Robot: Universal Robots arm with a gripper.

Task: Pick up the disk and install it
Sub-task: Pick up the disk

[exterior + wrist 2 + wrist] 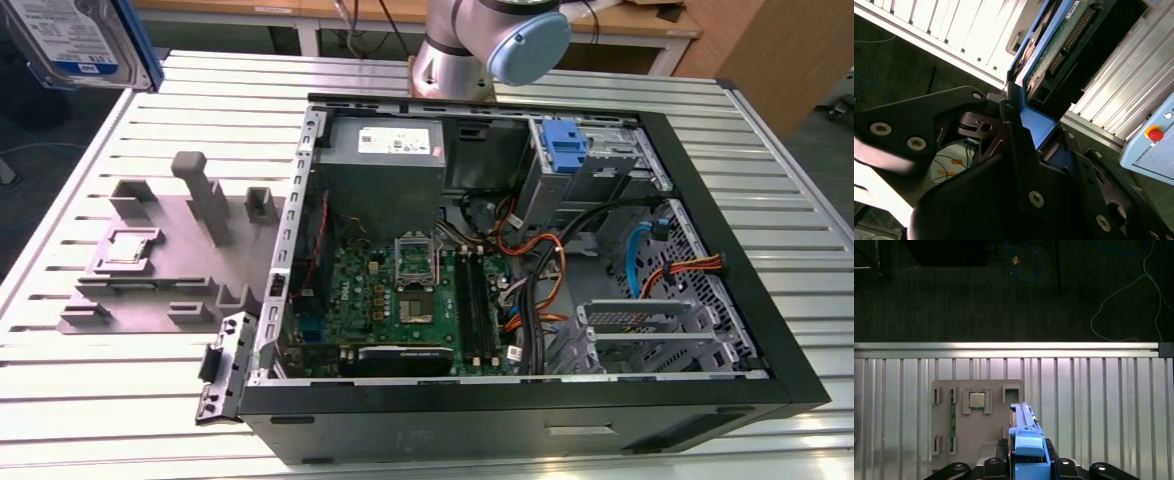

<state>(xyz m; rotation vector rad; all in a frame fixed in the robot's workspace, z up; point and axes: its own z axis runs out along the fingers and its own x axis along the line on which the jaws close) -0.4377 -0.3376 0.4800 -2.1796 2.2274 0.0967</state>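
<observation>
step: pick-up looks done, install not yet; disk is in the air, away from the case
disk: [78, 40] upper left corner of the exterior view, label facing the camera, blue rail on its edge, above the table's [120, 110] corner; edge-on in the first wrist view
fingers: [1015, 142] clamped on the disk from both sides, nearly together, only the drive's thickness between them
gripper: [1027, 459] low centre of the first wrist view, disk standing up out of it
fixture plate: [160, 265] grey, left of centre on the table, small chip [127, 248] seated in it, no drive on it
computer case: [747, 330] centre to right, side open, board exposed
blue bracket: [567, 150] upper right inside the case, by the drive cage
next move needs: my guess, a carry across to that cage, rails squared to the slot, clear of the cables
</observation>
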